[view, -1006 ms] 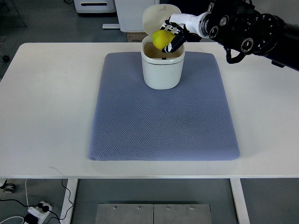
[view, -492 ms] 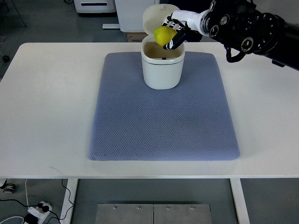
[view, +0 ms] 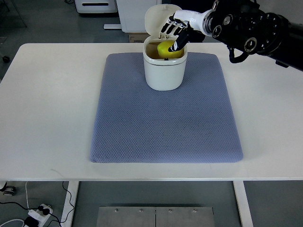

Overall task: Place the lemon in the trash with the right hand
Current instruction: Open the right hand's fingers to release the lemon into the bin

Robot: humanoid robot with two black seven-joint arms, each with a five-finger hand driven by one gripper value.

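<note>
One robot arm, big and black, reaches in from the right side of the picture. At its end is the right hand (view: pixel 174 31), white with black fingertips. The fingers (view: pixel 179 39) are spread out and point down over the bin, and they grip nothing.

Just under the hand sits the small round yellow lemon (view: pixel 165 48). It is inside the open top of the little cream-white plastic trash bin (view: pixel 164 71), below the rim. One dark fingertip shows right beside the lemon, but I cannot tell if it touches it.

The bin's round flip lid (view: pixel 155 19) stands tipped up at the back, behind the hand. The bin stands upright near the far edge of a blue-grey woven cloth mat (view: pixel 165 123). The mat lies flat on a wide white table (view: pixel 47 104).

Under the near edge of the table, at the bottom left, a white power strip (view: pixel 39 211) with black cords lies on the grey floor. Some white cabinets stand on the floor behind the table.
</note>
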